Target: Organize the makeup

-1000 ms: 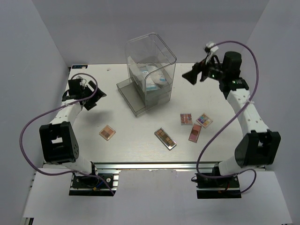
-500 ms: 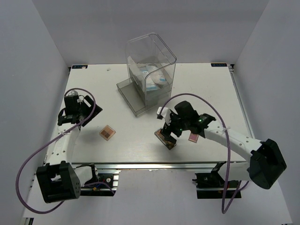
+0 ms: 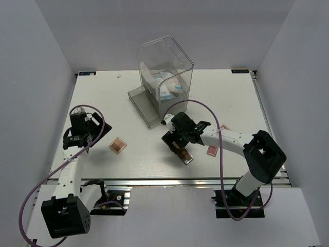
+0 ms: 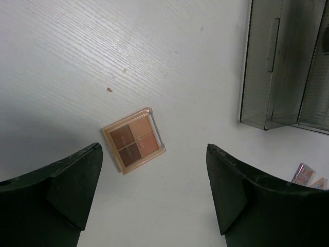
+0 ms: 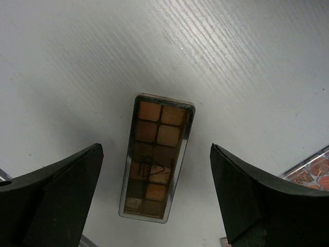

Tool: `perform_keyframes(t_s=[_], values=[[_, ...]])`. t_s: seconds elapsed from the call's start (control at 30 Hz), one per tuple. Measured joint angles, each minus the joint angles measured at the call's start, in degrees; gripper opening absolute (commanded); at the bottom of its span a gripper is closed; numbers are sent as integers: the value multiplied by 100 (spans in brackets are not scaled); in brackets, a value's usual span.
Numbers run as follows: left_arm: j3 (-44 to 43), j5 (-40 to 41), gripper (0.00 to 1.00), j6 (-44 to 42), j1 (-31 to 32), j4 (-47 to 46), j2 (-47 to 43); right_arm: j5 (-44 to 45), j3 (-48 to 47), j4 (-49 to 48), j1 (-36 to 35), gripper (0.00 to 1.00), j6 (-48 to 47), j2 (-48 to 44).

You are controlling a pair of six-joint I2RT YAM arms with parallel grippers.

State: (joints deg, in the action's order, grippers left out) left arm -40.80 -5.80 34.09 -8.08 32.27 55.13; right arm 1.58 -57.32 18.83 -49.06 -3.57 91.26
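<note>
A white, faintly grained counter (image 3: 103, 92) sits under even light. Plain pale walls (image 3: 103, 31) rise behind and beside it.

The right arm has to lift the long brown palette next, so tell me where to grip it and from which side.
Grip the long brown palette across its narrow width, near mid-length, coming straight down from above. It lies flat on the table, so only its long side edges offer purchase. The right gripper hangs open with a finger outside each long edge, so it looks well aligned.
</note>
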Motion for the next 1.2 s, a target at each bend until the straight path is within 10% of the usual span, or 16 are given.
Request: perform_keyframes(t_s=[0.6,1.2], values=[[125,46,91,46,0,98,-201,129,278,68,-114,78,197,468],[208,46,91,87,0,111,-258,-160,424,-258,-238,0,-699,258]])
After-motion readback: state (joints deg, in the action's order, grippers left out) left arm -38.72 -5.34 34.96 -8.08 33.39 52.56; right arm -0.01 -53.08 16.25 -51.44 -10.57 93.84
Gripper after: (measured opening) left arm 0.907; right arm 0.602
